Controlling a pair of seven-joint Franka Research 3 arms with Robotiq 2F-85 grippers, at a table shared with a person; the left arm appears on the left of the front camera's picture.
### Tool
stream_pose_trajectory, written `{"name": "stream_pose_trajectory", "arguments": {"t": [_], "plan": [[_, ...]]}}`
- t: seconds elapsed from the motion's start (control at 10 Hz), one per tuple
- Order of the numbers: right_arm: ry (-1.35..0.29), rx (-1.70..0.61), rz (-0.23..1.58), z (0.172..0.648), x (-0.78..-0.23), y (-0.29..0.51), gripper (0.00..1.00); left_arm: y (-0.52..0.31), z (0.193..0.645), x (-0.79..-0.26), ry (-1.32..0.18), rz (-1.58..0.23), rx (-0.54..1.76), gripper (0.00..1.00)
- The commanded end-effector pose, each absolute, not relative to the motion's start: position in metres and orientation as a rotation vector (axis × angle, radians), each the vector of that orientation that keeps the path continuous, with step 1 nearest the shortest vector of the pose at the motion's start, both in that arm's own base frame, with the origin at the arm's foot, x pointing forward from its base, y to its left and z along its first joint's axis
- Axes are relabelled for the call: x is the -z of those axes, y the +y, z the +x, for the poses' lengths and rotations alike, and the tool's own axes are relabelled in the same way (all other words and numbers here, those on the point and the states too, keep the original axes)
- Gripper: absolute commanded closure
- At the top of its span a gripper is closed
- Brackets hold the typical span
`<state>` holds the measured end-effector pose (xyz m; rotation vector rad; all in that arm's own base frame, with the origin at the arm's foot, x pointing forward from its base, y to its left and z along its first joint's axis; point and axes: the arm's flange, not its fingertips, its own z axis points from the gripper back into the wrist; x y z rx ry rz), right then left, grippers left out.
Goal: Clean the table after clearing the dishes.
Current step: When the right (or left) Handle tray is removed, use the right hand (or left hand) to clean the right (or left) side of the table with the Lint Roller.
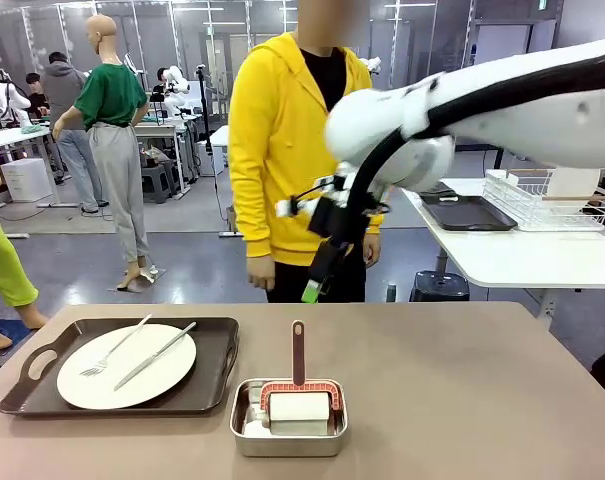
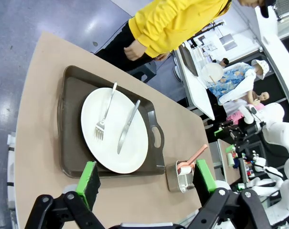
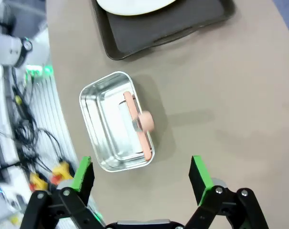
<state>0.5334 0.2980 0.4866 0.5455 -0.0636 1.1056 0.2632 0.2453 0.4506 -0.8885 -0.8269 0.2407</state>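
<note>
Looking across from the front: matte taupe-brown table (image 1: 462, 400), smooth and round-cornered, with a person in a yellow hooded top (image 1: 277, 150) standing at its far edge.
Tray: dark brown rectangular tray (image 1: 217, 375) with cut-out handles, on the table's left half, holding one round white plate (image 1: 132, 385).
Plate: glossy, bearing a silver fork (image 1: 114, 350) and a silver knife (image 1: 155, 356) side by side, both slanted.
Pan: small rectangular steel pan (image 1: 240, 415), shiny, just right of the tray near the front edge; inside it a red-framed white roller (image 1: 299, 405), its long handle pointing toward the person.
Right arm: white right arm (image 1: 502, 100) extends in from the right; right gripper (image 1: 315, 283) hangs above the table's middle, black fingers tipped green, pointing down.
Left wrist view: left gripper (image 2: 145, 171) spread wide, nothing between its green pads; beyond them the tray with plate, fork and knife, and the pan with the roller just off the tray's handle end.
Right wrist view: right gripper's fingers wide apart and empty over bare tabletop; the pan lies below, nearer one finger, with the roller inside it and its handle rising toward the camera; a tray corner and the plate's edge sit at the top.
</note>
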Motion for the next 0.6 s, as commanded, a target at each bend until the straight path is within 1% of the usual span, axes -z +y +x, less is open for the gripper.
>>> {"name": "stream_pose_trajectory", "arguments": {"t": [0.0,0.2,0.3,0.4,0.5], "plan": [[-0.168,-0.8,0.761,0.5,-0.466,0.223,0.0,0.248,0.262,-0.45,-0.83,-0.883,-0.229,0.0],[-0.258,-0.551,0.971,0.482,-0.459,0.134,0.0,0.248,0.262,-0.45,-0.83,-0.883,-0.229,0.0],[-0.314,-0.468,1.081,0.468,-0.456,0.088,0.0,0.248,0.262,-0.45,-0.83,-0.883,-0.229,0.0],[-0.354,-0.402,1.135,0.455,-0.453,0.047,0.0,0.248,0.262,-0.45,-0.83,-0.883,-0.229,0.0],[-0.396,-0.282,1.133,0.439,-0.45,-0.005,0.0,0.248,0.262,-0.45,-0.83,-0.883,-0.229,0.0]]}}
